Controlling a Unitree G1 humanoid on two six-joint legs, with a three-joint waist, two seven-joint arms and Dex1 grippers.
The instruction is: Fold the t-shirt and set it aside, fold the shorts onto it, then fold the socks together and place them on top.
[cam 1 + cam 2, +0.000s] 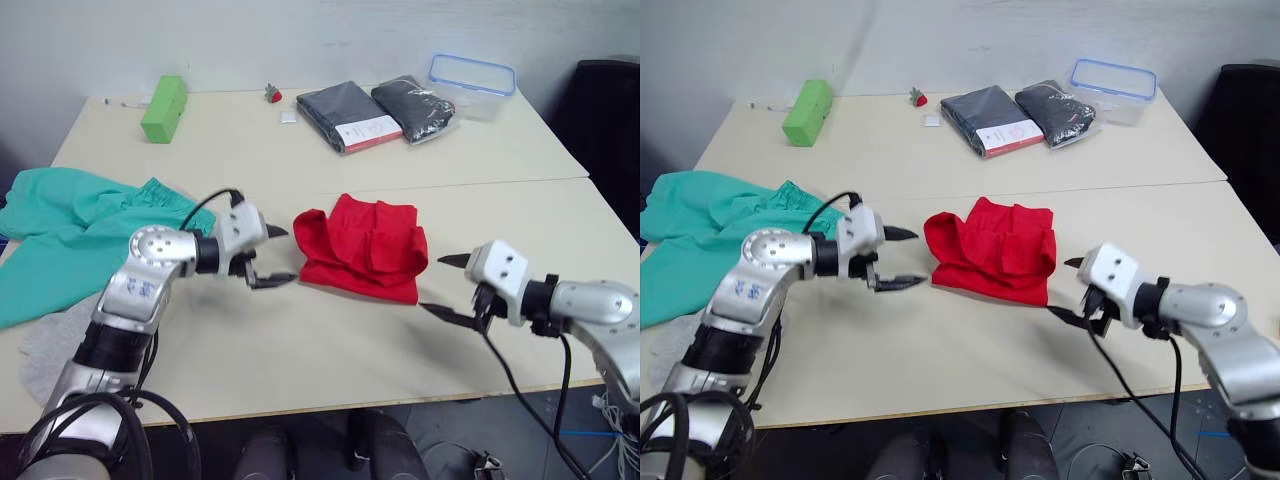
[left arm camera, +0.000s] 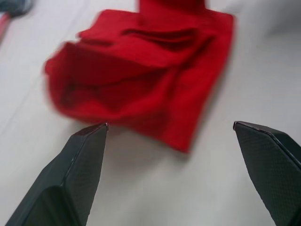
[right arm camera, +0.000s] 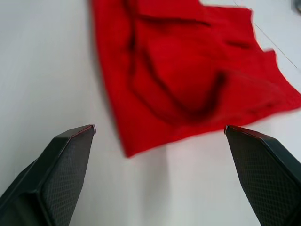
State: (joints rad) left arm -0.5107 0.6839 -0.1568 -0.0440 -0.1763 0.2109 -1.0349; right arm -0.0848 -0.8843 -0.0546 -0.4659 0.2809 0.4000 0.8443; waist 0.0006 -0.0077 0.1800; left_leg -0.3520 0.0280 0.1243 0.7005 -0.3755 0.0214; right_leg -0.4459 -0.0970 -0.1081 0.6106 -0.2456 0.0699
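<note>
Risk of a lopsided fold: the t-shirt (image 1: 360, 248), lying bunched and already partly doubled over near the middle of the table (image 1: 300, 350), has sleeves and hem tucked under, so pinching only the top layer would likely drag one ply and leave the rest behind. Also possible to shove the cloth along the smooth top rather than catch it, if the lower fingertip slides under too shallow. Could further rumple the heap if both sides pull at different moments.

Left gripper (image 1: 268, 256) held low just beside the shirt's left edge, forearm reaching in from the table's left side, fingers spread wide and empty, pointing at the cloth. Right gripper (image 1: 448, 286) just off the shirt's front right corner, well back from the table's front edge, fingers likewise spread wide, holding nothing.

Shorts (image 1: 70, 235) spread at the left edge, overhanging the table; socks (image 1: 45, 345) at the front left corner beneath them.
</note>
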